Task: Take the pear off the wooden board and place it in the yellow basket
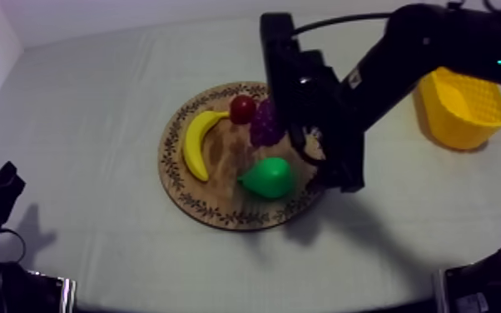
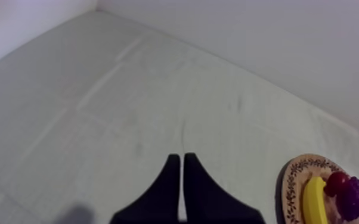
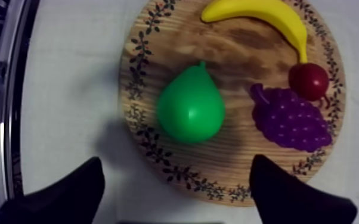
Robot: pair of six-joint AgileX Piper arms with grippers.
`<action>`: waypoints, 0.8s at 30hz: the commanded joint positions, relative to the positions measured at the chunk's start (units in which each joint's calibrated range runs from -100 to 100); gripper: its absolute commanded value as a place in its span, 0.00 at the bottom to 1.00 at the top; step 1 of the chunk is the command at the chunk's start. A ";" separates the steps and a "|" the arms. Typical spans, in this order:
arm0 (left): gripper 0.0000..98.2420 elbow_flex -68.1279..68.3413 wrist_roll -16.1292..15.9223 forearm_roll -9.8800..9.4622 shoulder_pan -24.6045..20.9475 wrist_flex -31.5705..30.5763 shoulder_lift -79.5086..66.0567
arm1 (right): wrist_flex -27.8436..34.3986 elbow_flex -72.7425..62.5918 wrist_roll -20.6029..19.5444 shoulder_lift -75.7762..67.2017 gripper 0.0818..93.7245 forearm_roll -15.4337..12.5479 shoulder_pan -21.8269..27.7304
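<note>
The green pear (image 1: 267, 177) lies on the near right part of the round wooden board (image 1: 220, 212). My right gripper (image 1: 324, 164) hangs over the board's right rim, just right of the pear. Seen from the right wrist, the pear (image 3: 191, 108) sits mid-board (image 3: 235, 53), and my right gripper (image 3: 179, 196) is open, its black fingers (image 3: 68, 190) wide apart above the rim, short of the pear. The yellow basket (image 1: 460, 108) stands at the far right. My left gripper (image 1: 0, 187) rests low at the left; its fingers (image 2: 180, 179) lie together as a narrow wedge.
On the board also lie a banana (image 1: 197, 141), a small red fruit (image 1: 242, 108) and purple grapes (image 1: 266, 123). The right arm stretches from the upper right, passing by the basket. A metal frame (image 3: 3, 101) runs along the table edge beside the board.
</note>
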 commanded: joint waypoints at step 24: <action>0.00 0.02 -0.01 0.00 -0.02 0.05 0.02 | -8.72 -6.99 -4.25 19.67 0.70 3.60 -1.44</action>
